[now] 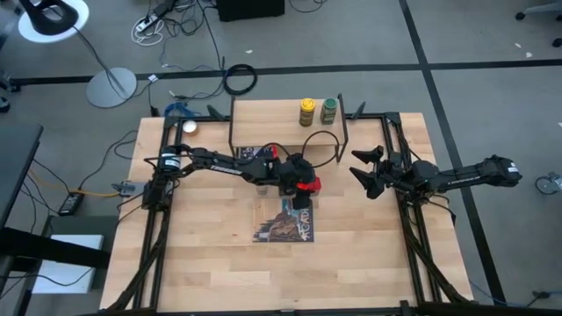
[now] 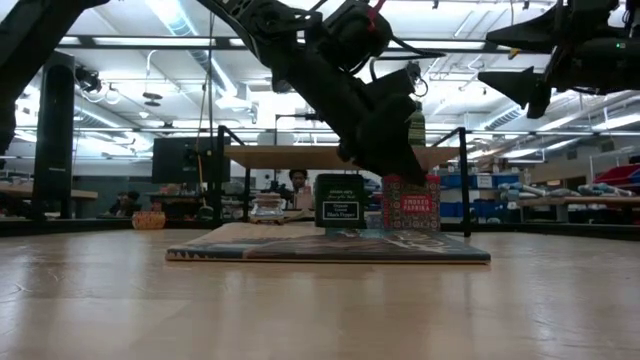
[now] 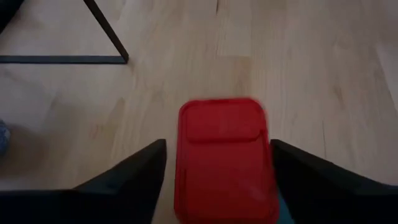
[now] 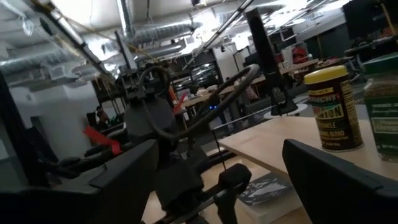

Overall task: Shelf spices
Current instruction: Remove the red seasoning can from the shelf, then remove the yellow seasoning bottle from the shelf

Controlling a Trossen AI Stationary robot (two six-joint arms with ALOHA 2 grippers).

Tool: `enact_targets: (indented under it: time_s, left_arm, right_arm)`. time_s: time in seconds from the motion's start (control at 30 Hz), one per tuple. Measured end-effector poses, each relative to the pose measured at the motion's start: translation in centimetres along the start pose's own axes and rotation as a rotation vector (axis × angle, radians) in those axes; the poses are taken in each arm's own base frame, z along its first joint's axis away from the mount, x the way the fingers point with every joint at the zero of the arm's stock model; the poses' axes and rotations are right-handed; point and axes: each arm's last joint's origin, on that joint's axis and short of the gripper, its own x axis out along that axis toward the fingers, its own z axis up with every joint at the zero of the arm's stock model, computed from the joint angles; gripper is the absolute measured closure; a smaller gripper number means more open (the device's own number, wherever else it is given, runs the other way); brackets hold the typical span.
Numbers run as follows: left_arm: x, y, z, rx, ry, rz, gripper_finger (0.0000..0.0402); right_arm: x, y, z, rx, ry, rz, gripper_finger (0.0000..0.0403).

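Red tin (image 3: 225, 158): upright on table behind book (image 1: 285, 224), between parted left gripper (image 3: 217, 171) fingers, gaps visible. Right gripper (image 1: 362, 171): spread, empty, right of shelf (image 1: 285, 111).

Bright overhead strip lights glare in the low view; the left wrist view is softly blurred

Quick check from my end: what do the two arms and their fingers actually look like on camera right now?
Both arms are dark, jointed, slender, with black cables looping along them. The left gripper shows a red marking near its wrist, and its fingers are broad, flat, black wedges. The right gripper is all black with pointed, splayed fingers.
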Motion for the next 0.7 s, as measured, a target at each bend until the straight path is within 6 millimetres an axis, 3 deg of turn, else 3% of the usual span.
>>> enact_targets:
  time_s: [0.1, 0.27, 0.5, 0.7]
  left_arm:
    - [0.0, 0.0, 0.0, -0.006, 0.001, 0.000, 0.0087]
    - [-0.6, -0.2, 0.7, -0.030, -0.039, -0.005, 0.0088]
    - [-5.2, -0.2, 5.2, 0.003, -0.203, 0.001, 0.0098]
    - [-10.6, 1.6, 8.1, 0.090, -0.294, 0.229, 0.0099]
  right_arm:
    - [0.0, 0.0, 0.0, -0.002, -0.001, 0.003, 0.0058]
    - [0.0, 0.0, 0.0, -0.002, -0.001, 0.003, 0.0058]
    - [0.0, 0.0, 0.1, 0.005, -0.004, 0.006, 0.0057]
    - [0.1, 0.1, 0.1, 0.007, -0.006, 0.007, 0.0059]
